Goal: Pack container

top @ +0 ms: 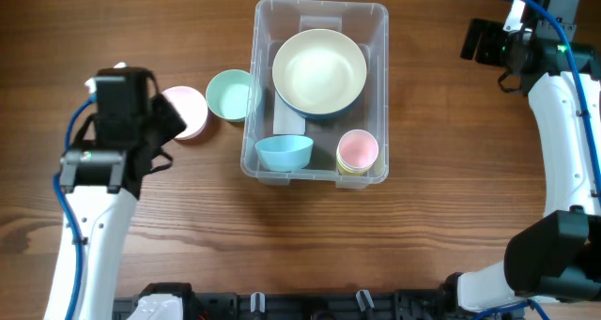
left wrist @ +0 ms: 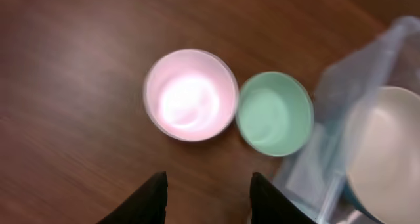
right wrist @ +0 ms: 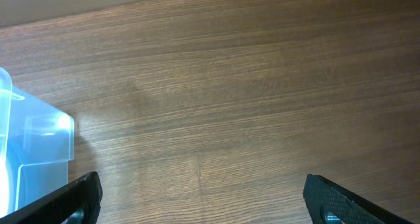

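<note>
Pink bowl (left wrist: 190,96) sits just beside the green bowl (left wrist: 274,112), so the left end effector (left wrist: 207,196), jaws apart, may knock both. The right end effector (right wrist: 200,198) stands wide apart.

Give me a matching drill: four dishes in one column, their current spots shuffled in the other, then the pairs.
1 pink bowl
2 green bowl
3 cream bowl
4 blue bowl

A in the container, near-left corner
B on the table, beside the container's left wall
C in the container, far half
D on the table, farthest left

Pairs: 1-D, 2-B, 3-C, 4-A
</note>
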